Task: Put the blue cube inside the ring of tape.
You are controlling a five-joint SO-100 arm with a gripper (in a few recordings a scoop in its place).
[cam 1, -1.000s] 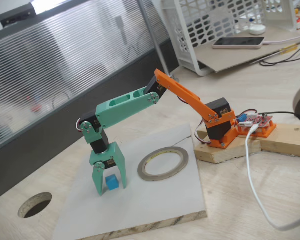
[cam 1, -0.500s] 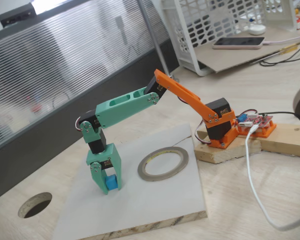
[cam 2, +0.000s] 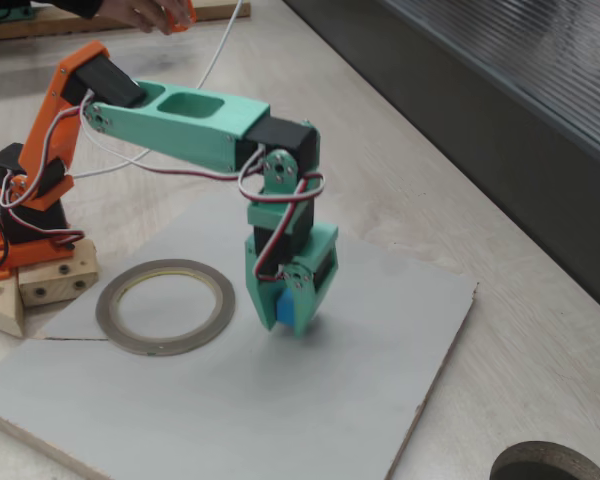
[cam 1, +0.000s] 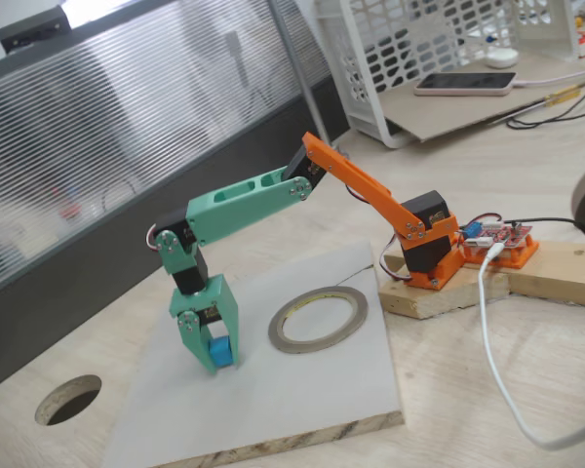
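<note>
On the white board (cam 1: 302, 390), my readings:
Gripper (cam 1: 217, 353): I see it clamped on the blue cube (cam 1: 219, 350).
Ring of tape (cam 1: 318, 319): just beside, apart.

Blue cube (cam 1: 219, 352) mostly hidden between green gripper (cam 1: 213, 358) fingers; round hole (cam 2: 545, 463) cropped at frame bottom.

Orange lower arm (cam 1: 370, 190), mint-green forearm, green pincer (cam 1: 214, 351), black servos, red-white wires
</note>
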